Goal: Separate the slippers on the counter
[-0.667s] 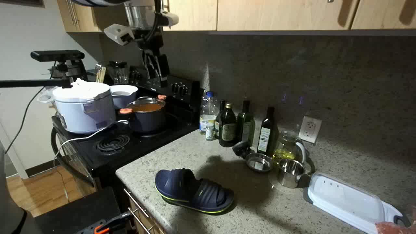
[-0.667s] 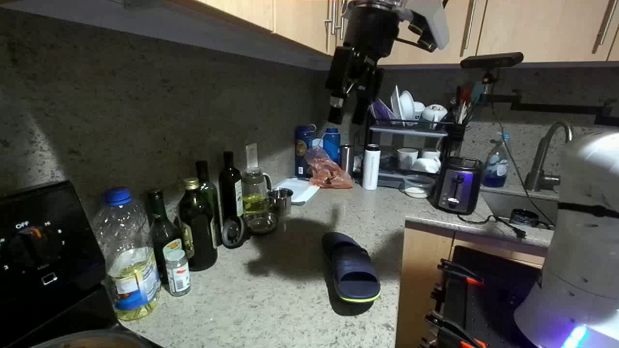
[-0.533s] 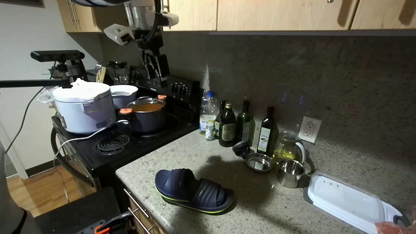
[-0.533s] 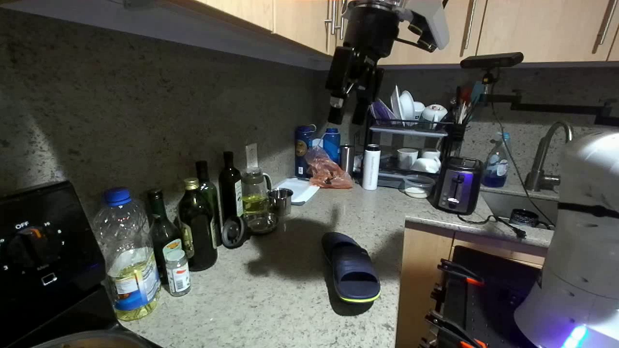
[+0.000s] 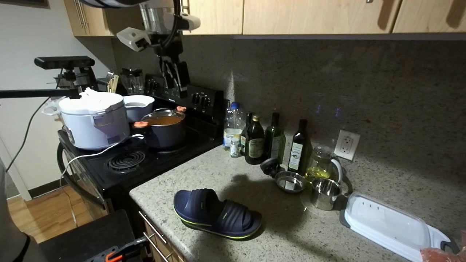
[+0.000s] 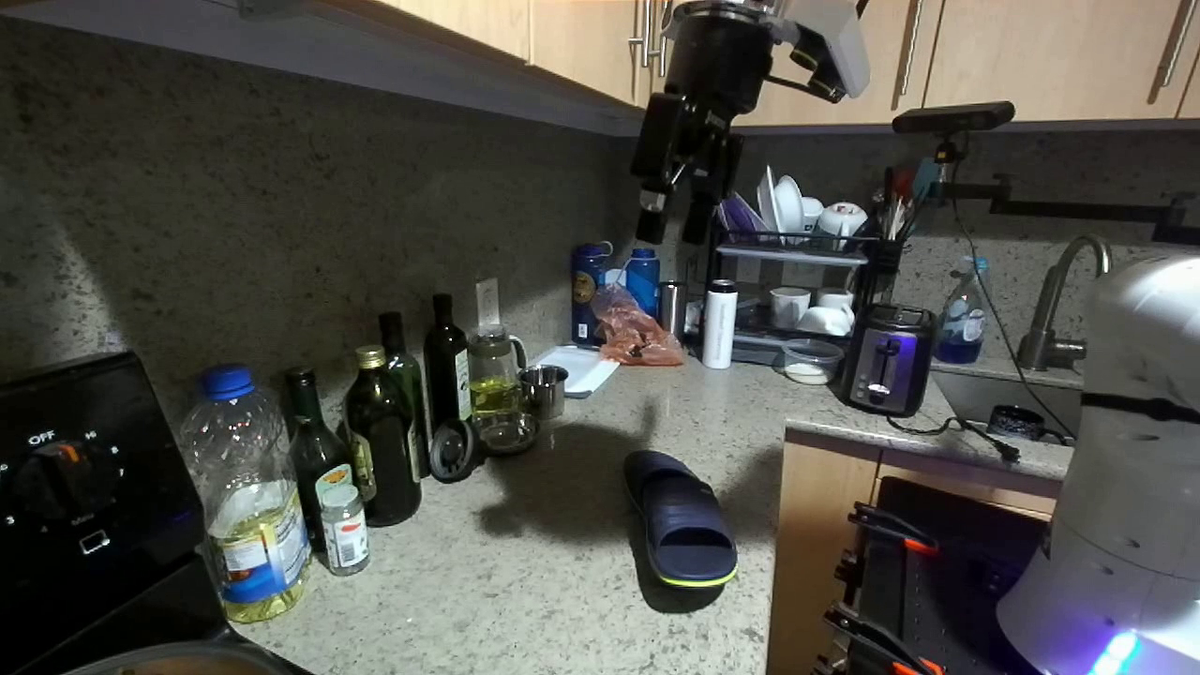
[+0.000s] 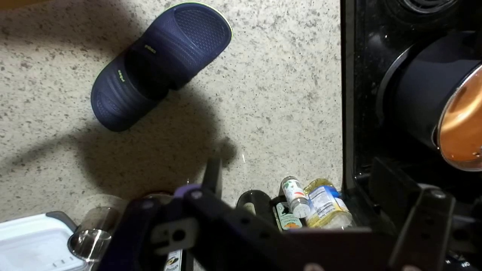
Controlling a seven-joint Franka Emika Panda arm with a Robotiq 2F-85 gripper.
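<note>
The navy slippers lie on the speckled counter. They overlap end to end as one long piece. One slipper's strap is nearer the stove and the other slipper's strap is farther from it. The pair also shows in an exterior view and at the top left of the wrist view. How the soles are stacked is partly hidden. My gripper is open and empty, high above the counter and well apart from the slippers. In the wrist view its fingers stand wide apart over the bottles.
Several bottles stand along the back wall, with a steel cup and a white lidded container. A black stove holds a pot. A dish rack and toaster stand farther along. Cabinets hang above.
</note>
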